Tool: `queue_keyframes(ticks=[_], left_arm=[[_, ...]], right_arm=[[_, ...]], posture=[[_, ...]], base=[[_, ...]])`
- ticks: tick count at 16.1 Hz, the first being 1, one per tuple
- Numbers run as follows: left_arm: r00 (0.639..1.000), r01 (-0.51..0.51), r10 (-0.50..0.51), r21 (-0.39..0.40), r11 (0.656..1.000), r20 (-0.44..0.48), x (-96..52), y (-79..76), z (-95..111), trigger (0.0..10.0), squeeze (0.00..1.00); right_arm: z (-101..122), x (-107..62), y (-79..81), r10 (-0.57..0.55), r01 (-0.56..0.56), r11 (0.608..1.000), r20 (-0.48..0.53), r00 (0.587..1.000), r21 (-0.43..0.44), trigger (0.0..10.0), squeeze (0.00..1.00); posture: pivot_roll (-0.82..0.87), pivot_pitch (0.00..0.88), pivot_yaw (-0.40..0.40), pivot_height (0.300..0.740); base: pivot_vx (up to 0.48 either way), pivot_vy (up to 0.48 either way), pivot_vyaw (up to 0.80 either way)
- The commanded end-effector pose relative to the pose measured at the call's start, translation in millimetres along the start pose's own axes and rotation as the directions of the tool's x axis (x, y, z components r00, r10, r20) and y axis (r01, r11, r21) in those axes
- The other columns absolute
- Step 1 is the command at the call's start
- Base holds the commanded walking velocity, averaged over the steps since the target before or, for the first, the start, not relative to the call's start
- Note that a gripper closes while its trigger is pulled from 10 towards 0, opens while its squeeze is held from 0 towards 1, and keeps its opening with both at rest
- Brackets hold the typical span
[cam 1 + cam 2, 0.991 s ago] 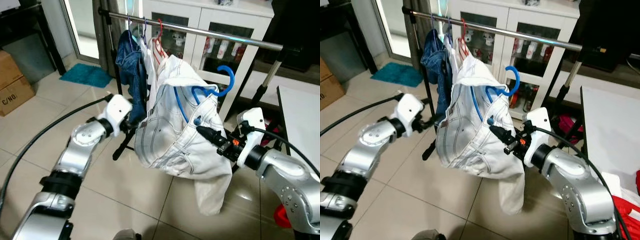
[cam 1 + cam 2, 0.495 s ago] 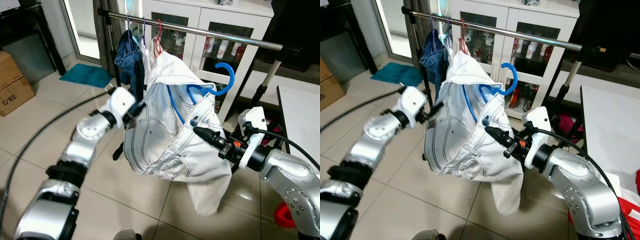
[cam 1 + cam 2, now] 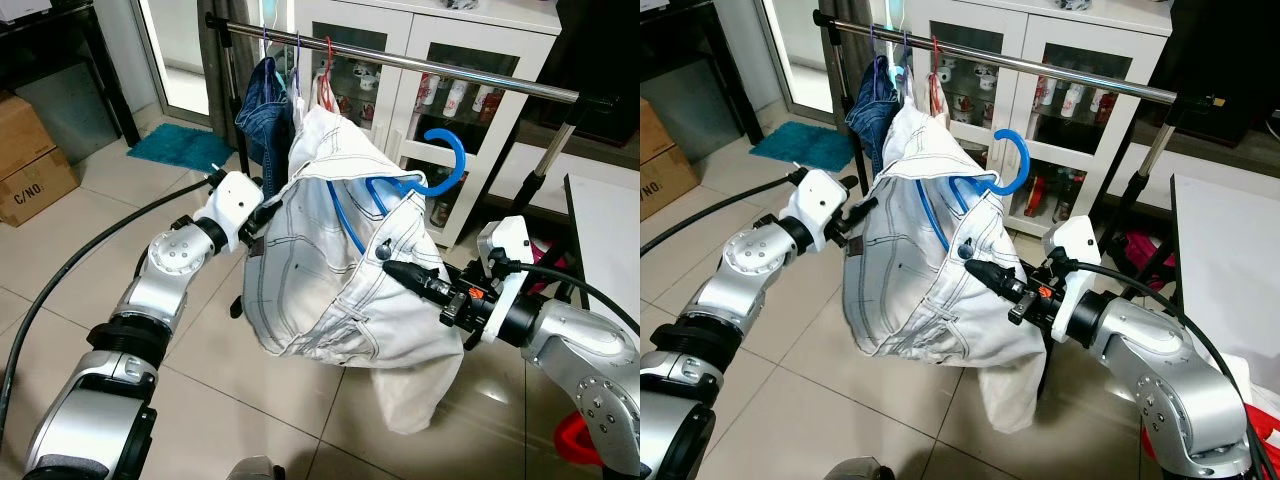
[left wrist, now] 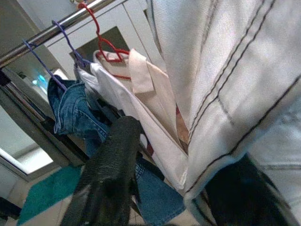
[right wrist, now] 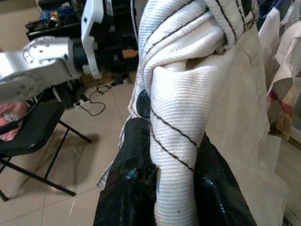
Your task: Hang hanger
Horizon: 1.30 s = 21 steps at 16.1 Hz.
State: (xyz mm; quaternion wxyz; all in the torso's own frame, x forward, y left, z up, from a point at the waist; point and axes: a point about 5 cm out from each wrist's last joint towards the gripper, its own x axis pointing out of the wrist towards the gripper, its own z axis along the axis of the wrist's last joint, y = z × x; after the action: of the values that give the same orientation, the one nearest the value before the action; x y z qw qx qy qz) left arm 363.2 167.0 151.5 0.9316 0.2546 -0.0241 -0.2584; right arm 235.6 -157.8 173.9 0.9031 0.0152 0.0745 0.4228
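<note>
A white denim garment (image 3: 330, 270) hangs on a blue hanger, whose hook (image 3: 447, 160) stands free below the steel clothes rail (image 3: 470, 78). My right gripper (image 3: 400, 272) is shut on a rolled fold of the garment's waistband, seen close up in the right wrist view (image 5: 176, 155). My left gripper (image 3: 262, 215) is open around the garment's upper left edge; the cloth edge (image 4: 188, 183) runs between its black fingers (image 4: 110, 174). The garment hangs between both grippers, to the right of the clothes on the rail.
Blue jeans (image 3: 262, 110) and a pale shirt on a red hanger (image 3: 327, 60) hang at the rail's left end. A white glass-door cabinet (image 3: 440, 110) stands behind. The rail's slanted post (image 3: 545, 165), a white table (image 3: 610, 230), a cardboard box (image 3: 30, 180) and a teal mat (image 3: 180, 148) surround.
My left gripper moved from beside the garment to its left edge and is open around it. The right gripper kept its hold.
</note>
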Motion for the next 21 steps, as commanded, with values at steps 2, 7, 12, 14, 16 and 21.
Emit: queue_keyframes(ticks=[2,7,12,14,16,21], left_arm=[[0.998,-0.043,0.042,0.015,0.999,0.042,-1.3,20.7,12,0.0,0.0],[0.995,-0.09,0.088,0.049,0.995,0.042,-11.6,51.7,19,0.0,0.0],[0.998,0.035,-0.039,0.082,0.996,0.048,-21.2,63.7,29,0.0,0.0],[0.983,0.161,-0.164,0.037,0.986,0.08,-29.9,73.5,42,0.0,0.0],[0.971,0.199,-0.191,-0.044,0.979,0.145,-34.9,87.2,55,0.0,0.0],[0.986,0.168,-0.168,-0.013,0.986,-0.004,-52.9,129.4,55,0.0,0.0]], right_arm=[[11,-3.8,5.2,0.039,-0.036,0.997,0.044,0.998,-0.061,0.0,0.0],[8,-8.3,3.3,0.054,-0.052,0.996,0.019,0.998,-0.07,0.0,0.0],[-2,-12.4,4.7,0.082,-0.087,0.992,-0.059,0.995,-0.088,0.0,0.0],[-14,-19.0,2.7,0.1,-0.117,0.987,-0.148,0.984,-0.108,0.0,0.0],[-19,-23.8,5.6,0.151,-0.178,0.977,-0.205,0.967,-0.12,0.0,0.0],[-22,-35.6,7.1,0.261,-0.313,0.938,-0.292,0.92,-0.147,0.0,0.0]], posture=[[0.01,0.0,-0.006,0.74],[0.02,0.0,-0.006,0.74],[0.02,0.0,-0.007,0.74],[0.03,0.0,-0.006,0.74],[0.03,0.0,-0.007,0.74],[0.03,0.0,-0.012,0.74]], base=[[0.0,0.0,0.0],[0.0,0.0,0.0],[0.0,0.0,0.0],[0.0,0.0,0.0],[0.0,0.0,0.0],[0.0,0.0,0.0]])
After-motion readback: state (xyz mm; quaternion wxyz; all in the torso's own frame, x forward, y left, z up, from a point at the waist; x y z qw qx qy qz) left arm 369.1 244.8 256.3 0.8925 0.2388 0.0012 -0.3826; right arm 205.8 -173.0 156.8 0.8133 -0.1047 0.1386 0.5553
